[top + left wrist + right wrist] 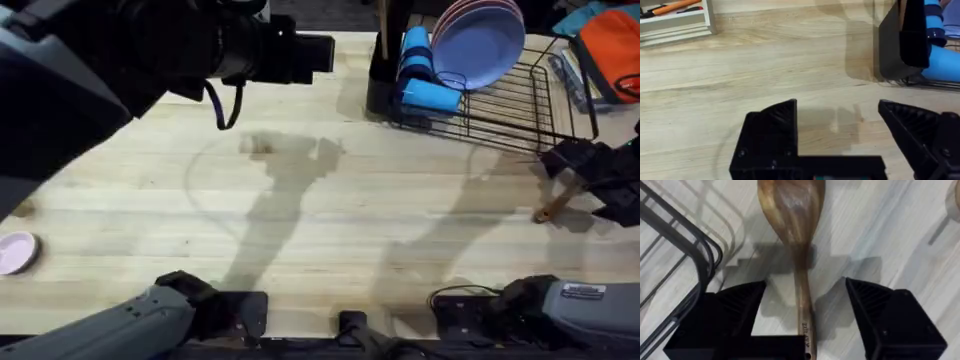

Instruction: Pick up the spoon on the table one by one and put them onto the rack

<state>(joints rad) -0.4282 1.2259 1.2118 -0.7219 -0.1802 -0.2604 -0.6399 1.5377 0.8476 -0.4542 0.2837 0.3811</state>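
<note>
Spoon [797, 240] lies flat on the bench [300, 200] near its right edge, just beside the near right corner of the rack [500, 100]. In the right wrist view its brown bowl points away from the gripper and its slim handle runs back between the two black fingers. The right gripper [805, 315] is spread wide around this handle; both fingers [740, 310] stand apart from the wood and do not touch it. In the overhead view the right gripper [590, 185] hangs low over the right edge of the bench, and the end of the spoon's handle [552, 207] shows under it.

The rack stands at the far right corner of the bench. It carries a purple plate [480, 40] leaning upright, a blue cup [425, 90] lying on its side, and a tall black utensil cup [385, 60] at its left end. A wooden handle seems to stand in this cup, but I cannot tell what it belongs to.

The left gripper [837, 130] is also spread, with nothing between its fingers; it hovers above bare wood, near the utensil cup [902, 40]. In the overhead view the left arm [120, 60] shows large and dark over the far left part of the bench. A small pink dish [15, 252] sits at the left edge.
</note>
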